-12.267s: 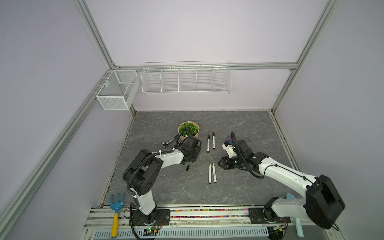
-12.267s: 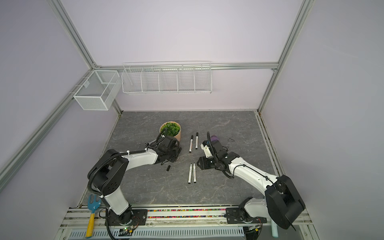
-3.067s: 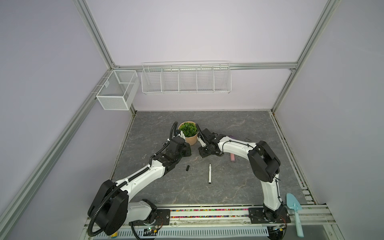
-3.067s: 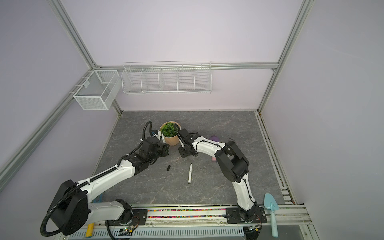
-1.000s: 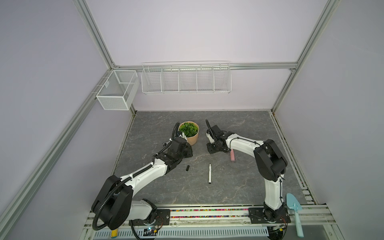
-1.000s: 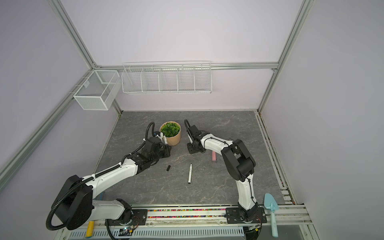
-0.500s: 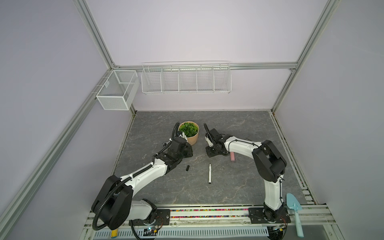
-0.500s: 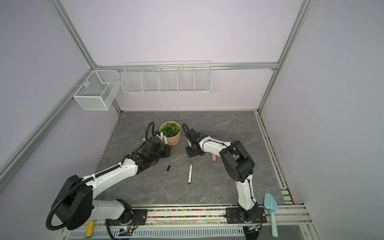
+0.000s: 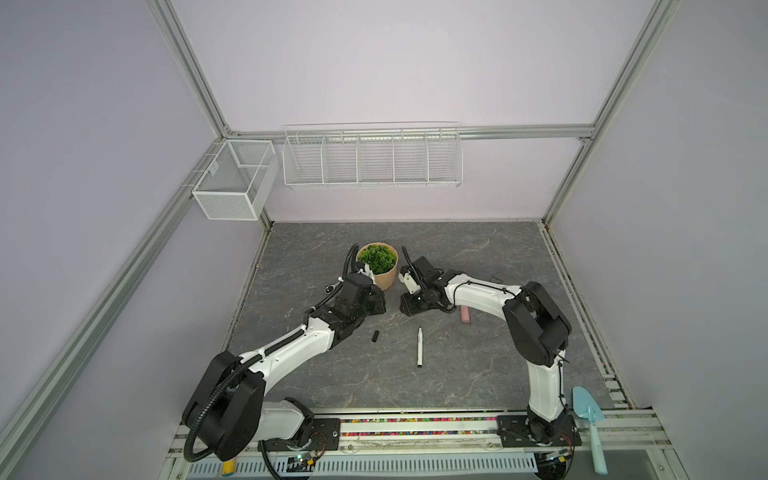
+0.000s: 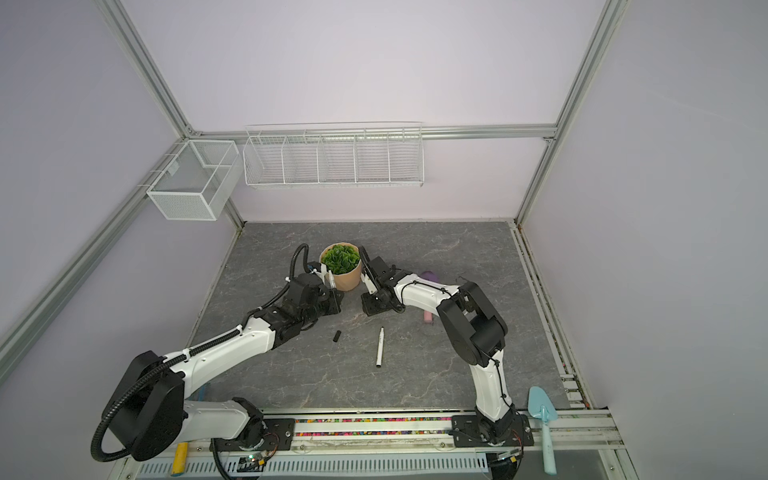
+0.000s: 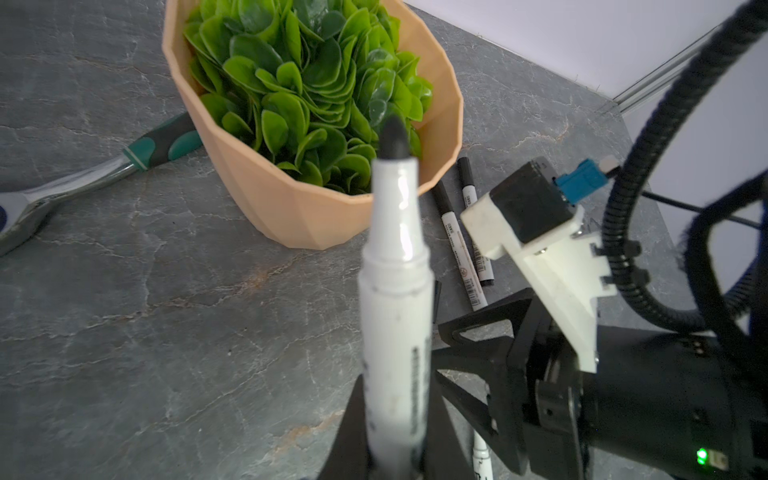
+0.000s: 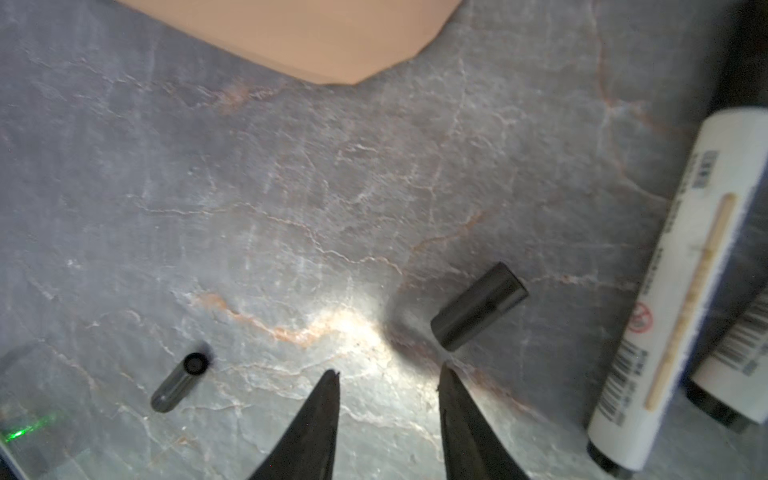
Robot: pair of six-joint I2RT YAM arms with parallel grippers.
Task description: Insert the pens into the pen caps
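The spread, empty right gripper (image 12: 388, 380) has a pen cap (image 12: 478, 305) just ahead at one o'clock of its reach, lying two-to-eight; the left gripper (image 11: 392, 419) pinches a pen (image 11: 395, 291).

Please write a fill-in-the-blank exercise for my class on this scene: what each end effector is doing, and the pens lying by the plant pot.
1. The left end effector is ____ on an uncapped pen.
2. The right end effector hangs with its jaws ____ near a loose black cap.
3. Beside the plant pot, ____ pens lie side by side.
Missing words: shut; open; two.
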